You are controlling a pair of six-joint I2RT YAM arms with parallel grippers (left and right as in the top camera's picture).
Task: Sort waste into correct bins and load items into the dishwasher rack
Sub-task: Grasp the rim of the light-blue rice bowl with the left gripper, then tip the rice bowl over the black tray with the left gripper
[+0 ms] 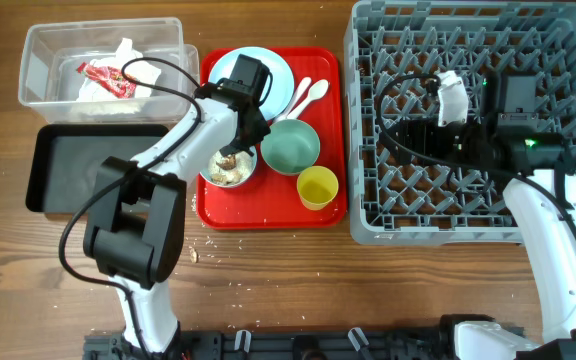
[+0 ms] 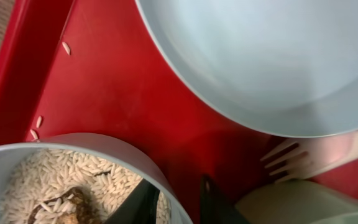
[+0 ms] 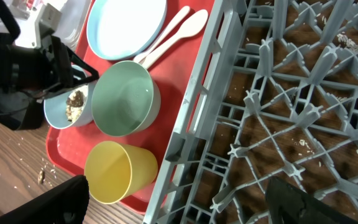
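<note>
left end effector [image 2: 174, 183]: lowered onto the red tray [image 1: 268, 215], fingers set narrowly apart astride the rim of the scrap bowl [image 2: 129, 152]. one finger is seen inside the wall. the other is outside, with a strip of tray showing between it and the bowl, so no clamp is judged to be made yet.
right end effector [image 3: 178, 186]: held wide and empty over the dishwasher rack [image 1: 368, 200], near its tray-side wall.
scrap bowl: placed on the left side of the tray, just beside the second bowl [image 1: 290, 146] and near the plate [image 2: 260, 56]. food scraps [image 2: 61, 180], pale rice-like grains with a brown lump, are seen lying in it.
other items: fork [image 2: 284, 158] and spoon [image 1: 313, 93] are laid by the plate. the yellow cup [image 1: 317, 186] is stood near the tray corner by the rack.
bins: the wrapper [image 1: 108, 78] is already lying in the clear tub [image 1: 48, 45]. the black tray [image 1: 78, 170], set just beside it, is judged the place for the scraps.
handling: the scrap bowl is judged light, rigid and smooth. the rim is the only hold offered, so it is best pinched deep on the wall. a thin-edge grip may slip or swing. the bowl is to be kept level until over the bin, since the grains are loose.
counter [image 1: 368, 290]: a few crumbs are seen scattered near the tray.
</note>
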